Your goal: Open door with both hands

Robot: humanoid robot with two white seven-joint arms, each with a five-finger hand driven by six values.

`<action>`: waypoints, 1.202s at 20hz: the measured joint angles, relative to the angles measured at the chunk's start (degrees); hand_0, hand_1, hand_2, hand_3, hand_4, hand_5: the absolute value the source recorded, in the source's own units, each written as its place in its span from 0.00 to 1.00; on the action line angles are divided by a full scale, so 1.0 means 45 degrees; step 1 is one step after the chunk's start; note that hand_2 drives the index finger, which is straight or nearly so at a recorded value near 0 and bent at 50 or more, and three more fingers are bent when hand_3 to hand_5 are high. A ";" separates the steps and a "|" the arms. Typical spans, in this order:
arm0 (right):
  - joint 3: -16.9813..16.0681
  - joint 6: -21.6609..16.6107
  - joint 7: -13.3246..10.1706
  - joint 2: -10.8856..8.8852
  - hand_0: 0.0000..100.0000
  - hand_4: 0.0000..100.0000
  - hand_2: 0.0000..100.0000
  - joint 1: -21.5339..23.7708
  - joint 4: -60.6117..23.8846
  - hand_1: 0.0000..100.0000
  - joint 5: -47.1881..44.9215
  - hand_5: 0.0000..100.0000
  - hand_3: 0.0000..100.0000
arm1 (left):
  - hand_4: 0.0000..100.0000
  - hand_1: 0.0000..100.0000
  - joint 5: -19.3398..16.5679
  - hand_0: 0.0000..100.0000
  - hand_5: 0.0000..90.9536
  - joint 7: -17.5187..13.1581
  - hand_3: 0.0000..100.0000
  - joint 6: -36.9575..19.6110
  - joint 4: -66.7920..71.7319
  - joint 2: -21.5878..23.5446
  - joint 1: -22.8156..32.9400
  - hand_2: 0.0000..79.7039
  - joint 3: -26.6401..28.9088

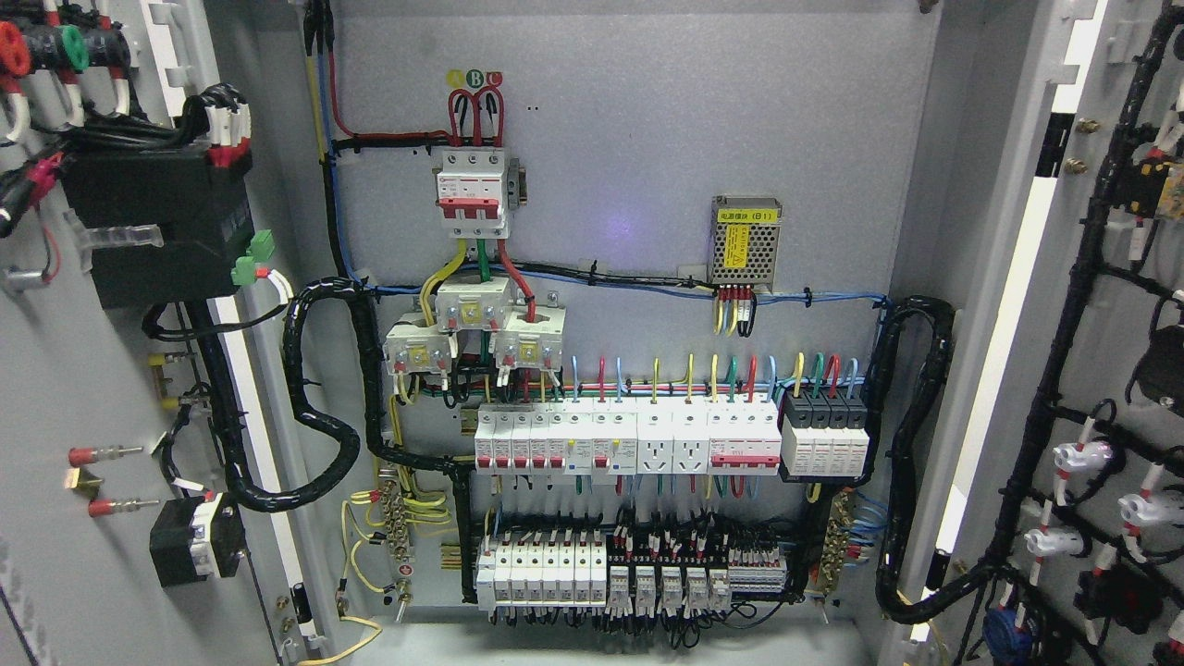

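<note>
Nearest us, the left door [102, 388] and right door [1101, 370] stand swung open around the far breaker panel [629, 277]; we cannot tell our hands' state.

Neither arm nor either robot hand appears anywhere here (head view only).

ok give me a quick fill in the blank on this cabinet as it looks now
1. Both cabinet doors, the left door and the right door, stand ____.
2. The mesh-covered power supply bears a ____ label.
3. The large breaker at the top has three ____ wires looping into it.
4. The number of robot hands in view is ____.

Missing words: open; yellow; red; zero
</note>
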 measured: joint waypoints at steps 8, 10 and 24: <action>-0.0664 -0.0014 -0.0069 -0.0580 0.00 0.00 0.00 -0.0156 -0.0163 0.00 -0.1282 0.00 0.00 | 0.00 0.00 0.0583 0.00 0.00 0.0058 0.00 -0.0004 -0.1062 -0.0464 0.0528 0.00 0.2001; -0.0825 -0.0014 -0.0072 -0.0725 0.00 0.00 0.00 -0.0251 -0.0106 0.00 -0.1425 0.00 0.00 | 0.00 0.00 0.0827 0.00 0.00 0.0058 0.00 -0.0004 -0.1223 -0.0531 0.0721 0.00 0.2663; -0.2381 0.0079 -0.0534 -0.1070 0.00 0.00 0.00 -0.0415 0.0866 0.00 -0.2175 0.00 0.00 | 0.00 0.00 0.3507 0.00 0.00 0.0080 0.00 -0.0008 -0.1025 0.0078 0.1351 0.00 0.7410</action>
